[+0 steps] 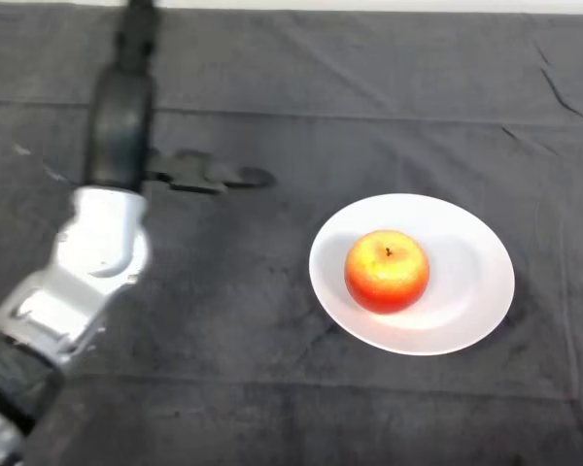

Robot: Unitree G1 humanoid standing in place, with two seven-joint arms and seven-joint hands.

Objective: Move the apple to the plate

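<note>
On the dark cloth, the apple (387, 271) sits upright in the white plate (466, 243), the job apparently done, while the left hand (189, 172), fingers straight and empty, hangs well apart.

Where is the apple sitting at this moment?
In the head view the apple sits on the white plate, slightly left of its centre, on the right side of the table; the left hand is far off at upper left.
</note>
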